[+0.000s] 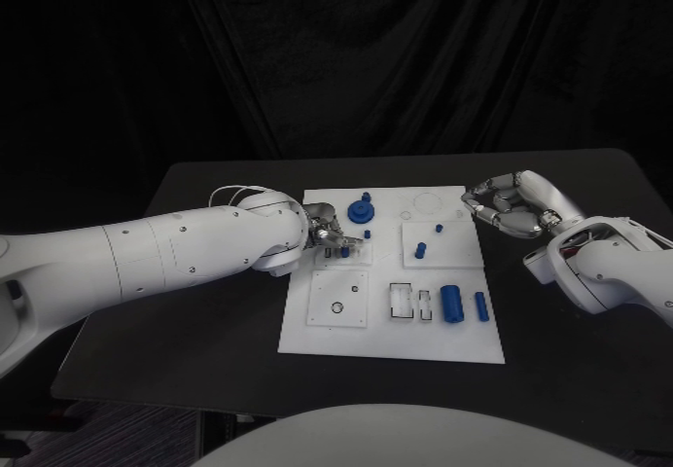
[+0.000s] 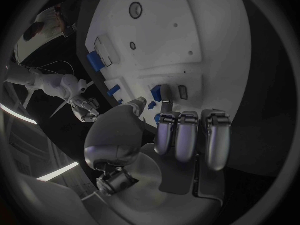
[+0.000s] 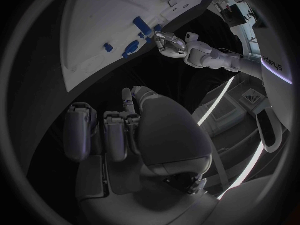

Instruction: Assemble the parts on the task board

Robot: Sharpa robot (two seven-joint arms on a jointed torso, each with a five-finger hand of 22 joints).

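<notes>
The white task board (image 1: 316, 331) (image 2: 206, 30) (image 3: 94, 30) lies mid-table. My left hand (image 1: 326, 239) (image 2: 181, 135) (image 3: 167, 42) is over the board's left middle, its thumb and a finger pinching a small blue peg (image 1: 341, 253) (image 2: 156, 92) down at the board. A blue round knobbed part (image 1: 362, 209) stands just beyond that hand. Two small blue pegs (image 1: 419, 250) sit on the right middle plate. A thick blue cylinder (image 1: 451, 303) (image 2: 94, 60) and a thinner one (image 1: 481, 306) lie at the near right. My right hand (image 1: 505, 204) (image 3: 119, 130) hovers at the board's far right edge, fingers curled in, holding nothing.
Beside the blue cylinder are rectangular slots (image 1: 403, 300), and a square plate with a round hole (image 1: 336, 308) sits at the board's near left. Black table (image 1: 210, 331) surrounds the board, with bare room at the near side.
</notes>
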